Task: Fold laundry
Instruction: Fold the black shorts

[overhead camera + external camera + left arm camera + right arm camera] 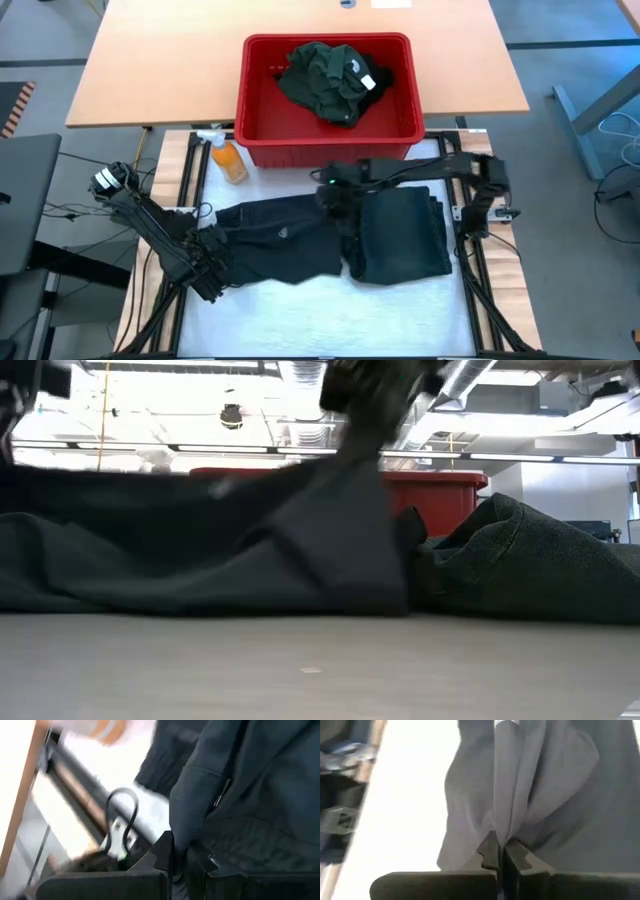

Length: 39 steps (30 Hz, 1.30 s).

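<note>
A black garment point(275, 240) lies spread across the white table top point(320, 315), its right end lifted into a peak; in the low view the black cloth point(300, 550) rises toward the gripper above it. Just to its right, touching it, sits a folded dark green garment point(405, 235), a neat rectangle.

Behind both stands a red plastic basket point(330, 135), which holds 1 crumpled green shirt point(325, 80) with a white neck label point(368, 83). Beside the basket's left front corner lies an orange spray bottle point(228, 160).

The right gripper point(335, 195) reaches in from the right edge of the table, its arm stretched sideways over the folded green garment. Its fingers point(492, 852) are pressed together on a raised fold of the black cloth, seen plainly in the right wrist view.

The left gripper point(212, 245) is raised at the black garment's left end, its arm angled in from the table's left front side. Its fingers point(167, 852) pinch the ribbed edge of that garment.
</note>
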Each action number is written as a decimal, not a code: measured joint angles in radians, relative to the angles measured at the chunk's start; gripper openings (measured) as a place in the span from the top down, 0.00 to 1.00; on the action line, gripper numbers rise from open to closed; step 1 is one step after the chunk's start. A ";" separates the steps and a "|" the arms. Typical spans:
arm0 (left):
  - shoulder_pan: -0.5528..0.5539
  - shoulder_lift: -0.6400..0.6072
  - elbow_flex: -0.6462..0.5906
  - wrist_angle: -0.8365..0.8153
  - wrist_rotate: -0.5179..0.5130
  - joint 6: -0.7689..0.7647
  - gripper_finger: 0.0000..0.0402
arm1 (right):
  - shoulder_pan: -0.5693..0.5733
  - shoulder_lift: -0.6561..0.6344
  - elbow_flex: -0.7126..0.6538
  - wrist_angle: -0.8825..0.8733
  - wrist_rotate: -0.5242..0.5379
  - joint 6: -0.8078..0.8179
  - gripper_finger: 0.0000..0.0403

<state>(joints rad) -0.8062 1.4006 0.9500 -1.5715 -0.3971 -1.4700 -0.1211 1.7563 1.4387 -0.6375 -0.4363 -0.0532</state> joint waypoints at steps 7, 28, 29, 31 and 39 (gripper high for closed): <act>0.030 -0.001 0.153 0.002 -0.165 0.273 0.99 | -0.006 -0.168 0.000 -0.104 0.035 0.054 0.96; 0.445 -0.001 -0.089 0.003 -0.170 0.457 0.97 | -0.144 0.191 -0.001 -0.028 0.409 0.106 0.86; 0.458 0.000 -0.099 0.002 -0.179 0.456 0.95 | -0.144 0.191 -0.001 -0.032 0.409 0.106 0.85; 0.481 -0.001 -0.111 0.001 -0.188 0.459 0.92 | -0.143 0.183 -0.001 -0.046 0.411 0.105 0.84; 0.543 0.000 -0.103 -0.001 -0.228 0.518 0.73 | -0.152 0.108 -0.001 -0.058 0.442 0.082 0.82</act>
<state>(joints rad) -0.2633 1.4002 0.8467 -1.5723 -0.6252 -0.9525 -0.2727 1.8648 1.4376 -0.6955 0.0054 0.0285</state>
